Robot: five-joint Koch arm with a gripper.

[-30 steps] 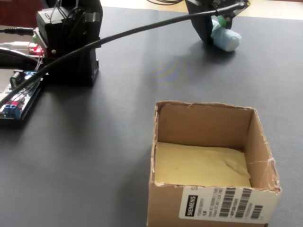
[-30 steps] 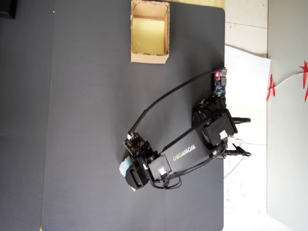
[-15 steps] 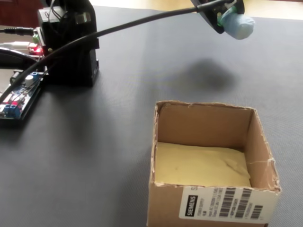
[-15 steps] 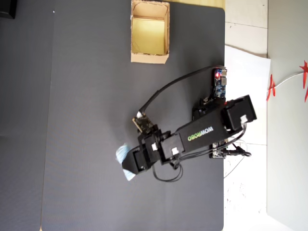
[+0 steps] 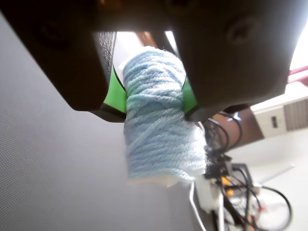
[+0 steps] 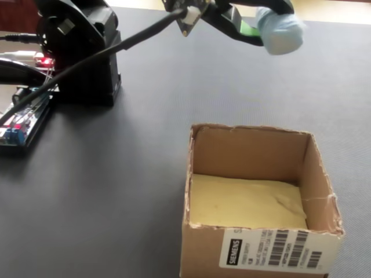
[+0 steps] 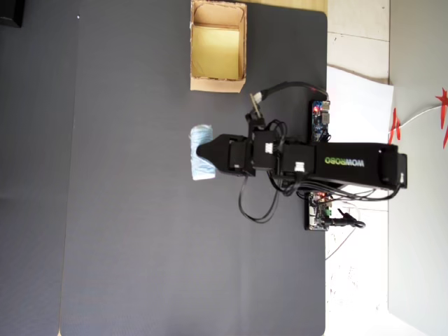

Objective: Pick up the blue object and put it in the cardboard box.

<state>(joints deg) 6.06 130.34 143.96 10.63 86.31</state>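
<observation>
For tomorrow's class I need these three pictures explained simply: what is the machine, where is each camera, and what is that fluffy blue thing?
It is a small hobby robot arm on a dark grey mat. One camera rides on its wrist, one looks straight down from overhead, and one looks down at an angle at the cardboard box. The gripper, the arm's two-fingered claw, is clamped on the blue object, a little bundle of yarn, holding it above the mat. The box looks empty, showing only its yellowish floor.

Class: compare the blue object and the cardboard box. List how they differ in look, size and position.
The blue object is pale blue wound yarn, soft and rounded; the cardboard box is tan, stiff and angular. The bundle is far smaller. It is clamped between the gripper jaws above the mat; the box sits on the mat, open and empty.
</observation>
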